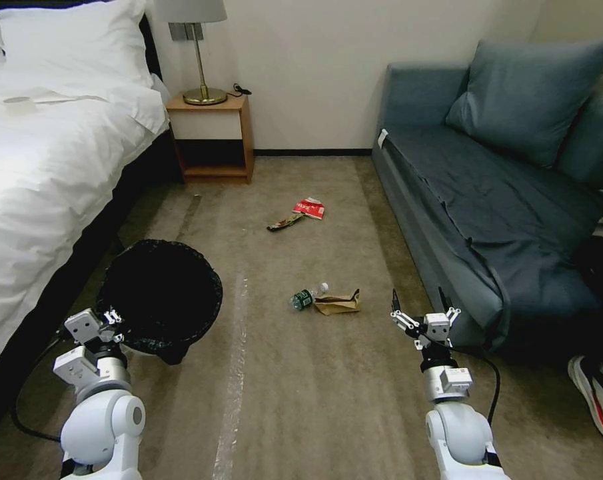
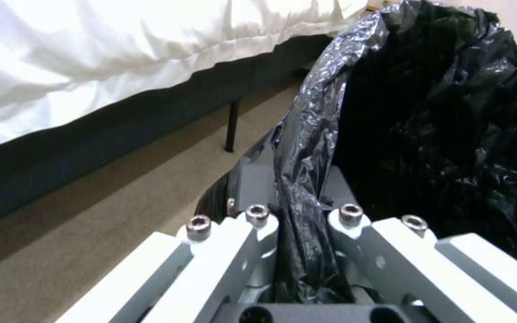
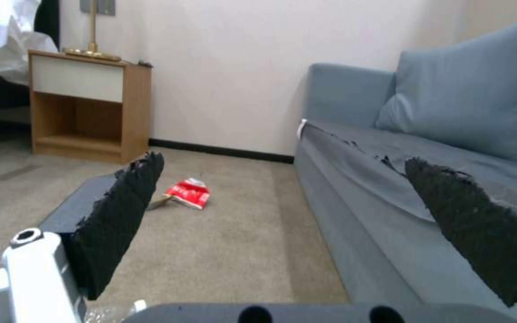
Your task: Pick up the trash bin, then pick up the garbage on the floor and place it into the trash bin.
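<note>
The trash bin (image 1: 161,293), lined with a crinkled black bag (image 2: 438,116), hangs tilted beside the bed at the left. My left gripper (image 1: 110,319) is shut on its near rim, and the bag is pinched between the fingers (image 2: 258,224). On the carpet ahead lie a clear bottle (image 1: 308,297) touching a crumpled brown paper bag (image 1: 338,305). Farther off are a red-and-white packet (image 1: 309,209) (image 3: 188,194) and a dark wrapper (image 1: 284,222). My right gripper (image 1: 418,301) (image 3: 297,215) stands open and empty, to the right of the bottle, near the sofa's front.
A white bed (image 1: 41,167) runs along the left. A wooden nightstand (image 1: 214,137) with a lamp stands at the far wall. A blue sofa (image 1: 501,193) lines the right side. A grey-and-orange sneaker (image 1: 598,393) lies at the near right. Open carpet runs between bed and sofa.
</note>
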Robot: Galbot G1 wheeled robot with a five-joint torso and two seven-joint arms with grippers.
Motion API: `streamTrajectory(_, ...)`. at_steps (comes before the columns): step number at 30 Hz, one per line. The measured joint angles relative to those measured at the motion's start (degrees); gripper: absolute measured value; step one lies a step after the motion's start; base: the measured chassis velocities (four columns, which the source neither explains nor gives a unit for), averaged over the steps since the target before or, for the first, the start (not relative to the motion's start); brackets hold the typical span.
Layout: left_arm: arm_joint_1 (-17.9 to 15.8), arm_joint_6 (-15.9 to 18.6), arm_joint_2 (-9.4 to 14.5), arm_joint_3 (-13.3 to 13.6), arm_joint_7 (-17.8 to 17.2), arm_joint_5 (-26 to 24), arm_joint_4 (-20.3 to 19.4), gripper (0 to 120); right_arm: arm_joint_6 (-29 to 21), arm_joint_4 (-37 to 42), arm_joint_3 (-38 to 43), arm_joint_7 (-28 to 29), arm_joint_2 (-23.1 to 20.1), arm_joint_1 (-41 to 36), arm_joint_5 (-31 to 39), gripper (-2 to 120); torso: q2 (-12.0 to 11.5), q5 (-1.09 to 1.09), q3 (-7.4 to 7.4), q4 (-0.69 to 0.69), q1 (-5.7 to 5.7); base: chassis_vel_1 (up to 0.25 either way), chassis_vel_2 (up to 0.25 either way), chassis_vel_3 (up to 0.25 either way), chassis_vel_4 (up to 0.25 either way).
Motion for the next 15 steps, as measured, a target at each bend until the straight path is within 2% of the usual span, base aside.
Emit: streamTrajectory(15, -0.93, 0.37, -0.02, -0.1, -0.35, -0.12, -0.12, 5, -0.3, -0.28, -0.36, -0.44, 0.36, 0.27, -0.94, 100, 0.0, 0.0, 0.0, 0.0, 0.0, -0.082, 0.092, 0.084, -0.083)
